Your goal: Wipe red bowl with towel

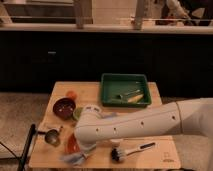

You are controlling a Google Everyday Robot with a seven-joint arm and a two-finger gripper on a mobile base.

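Observation:
The red bowl (71, 144) sits at the front left of the wooden table, and only its orange-red left rim shows past my white arm. The pale blue-grey towel (76, 158) bunches at the bowl's front edge, under the arm's end. My gripper (84, 148) is down over the bowl and towel, covered from view by the wrist and forearm.
A dark maroon bowl (64, 107) and a green lime half (77, 114) lie behind the red bowl. A metal scoop (52, 136) is to its left and a dish brush (128, 150) to its right. A green tray (144, 80) stands at the back. A blue block (108, 115) peeks from behind the arm.

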